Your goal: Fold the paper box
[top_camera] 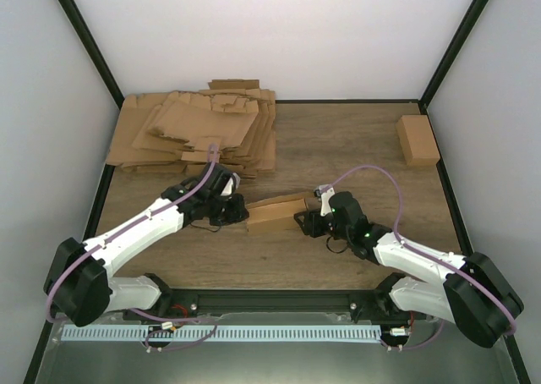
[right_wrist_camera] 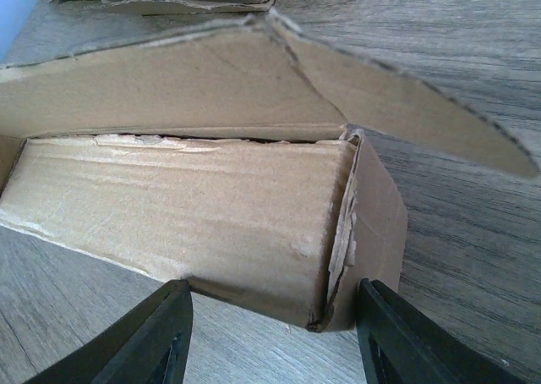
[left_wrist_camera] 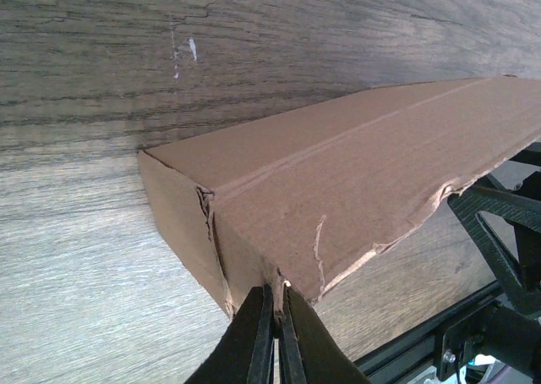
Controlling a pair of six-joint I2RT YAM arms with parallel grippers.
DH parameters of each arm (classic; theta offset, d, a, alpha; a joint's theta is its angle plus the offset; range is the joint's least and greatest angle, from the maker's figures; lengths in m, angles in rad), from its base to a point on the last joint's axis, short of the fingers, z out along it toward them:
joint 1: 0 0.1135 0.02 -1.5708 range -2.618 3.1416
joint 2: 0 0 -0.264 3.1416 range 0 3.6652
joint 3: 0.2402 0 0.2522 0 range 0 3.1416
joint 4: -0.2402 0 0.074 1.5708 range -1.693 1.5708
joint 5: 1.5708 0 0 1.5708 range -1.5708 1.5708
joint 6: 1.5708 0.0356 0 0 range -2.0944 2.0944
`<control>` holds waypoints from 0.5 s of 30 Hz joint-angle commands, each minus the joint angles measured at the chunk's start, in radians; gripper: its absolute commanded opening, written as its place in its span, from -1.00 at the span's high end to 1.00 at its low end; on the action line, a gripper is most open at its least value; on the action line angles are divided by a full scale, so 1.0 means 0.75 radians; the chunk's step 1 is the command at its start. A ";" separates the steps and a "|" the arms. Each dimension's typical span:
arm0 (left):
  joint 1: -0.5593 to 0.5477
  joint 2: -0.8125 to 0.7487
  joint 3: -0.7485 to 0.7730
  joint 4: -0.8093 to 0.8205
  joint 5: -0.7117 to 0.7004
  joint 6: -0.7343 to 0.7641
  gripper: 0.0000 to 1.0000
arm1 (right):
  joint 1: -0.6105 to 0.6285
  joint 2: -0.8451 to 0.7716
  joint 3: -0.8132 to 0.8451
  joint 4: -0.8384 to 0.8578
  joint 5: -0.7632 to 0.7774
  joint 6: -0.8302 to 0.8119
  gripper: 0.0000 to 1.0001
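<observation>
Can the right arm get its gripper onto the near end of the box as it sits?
Probably yes: the right gripper is open astride the box end, nothing in between.

Heap [top_camera: 199, 130] — flat brown cardboard sheets, lay at far left of table [top_camera: 338, 139]. Carton [top_camera: 418, 139] — small, closed, sat far right.

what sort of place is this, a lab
Probably a robot lab cell: white panels in a black frame enclose a wooden table, a left arm and right arm are bolted at its near edge, and a heap of flat cardboard sheets lies beyond a partly folded paper box.
</observation>
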 commanded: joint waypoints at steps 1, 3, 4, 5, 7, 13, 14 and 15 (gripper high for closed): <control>-0.015 -0.024 -0.029 0.157 0.162 -0.028 0.92 | 0.042 0.023 -0.006 -0.019 -0.054 -0.023 -0.10; -0.013 -0.023 -0.033 0.157 0.163 -0.030 0.92 | 0.042 0.027 -0.007 -0.021 -0.052 -0.021 -0.10; -0.013 -0.024 -0.034 0.161 0.166 -0.030 0.92 | 0.042 0.024 -0.007 -0.022 -0.051 -0.021 -0.10; -0.012 -0.025 -0.038 0.166 0.171 -0.033 0.92 | 0.042 0.022 -0.007 -0.022 -0.051 -0.020 -0.10; -0.008 -0.027 -0.043 0.182 0.186 -0.040 0.92 | 0.044 0.022 -0.011 -0.022 -0.053 -0.021 -0.10; 0.006 -0.023 -0.053 0.202 0.215 -0.043 0.92 | 0.044 0.022 -0.009 -0.023 -0.053 -0.021 -0.10; 0.008 -0.024 -0.055 0.203 0.219 -0.043 0.92 | 0.044 0.023 -0.008 -0.023 -0.053 -0.021 -0.10; 0.009 -0.026 -0.055 0.199 0.216 -0.042 0.92 | 0.044 0.023 -0.007 -0.025 -0.053 -0.021 -0.10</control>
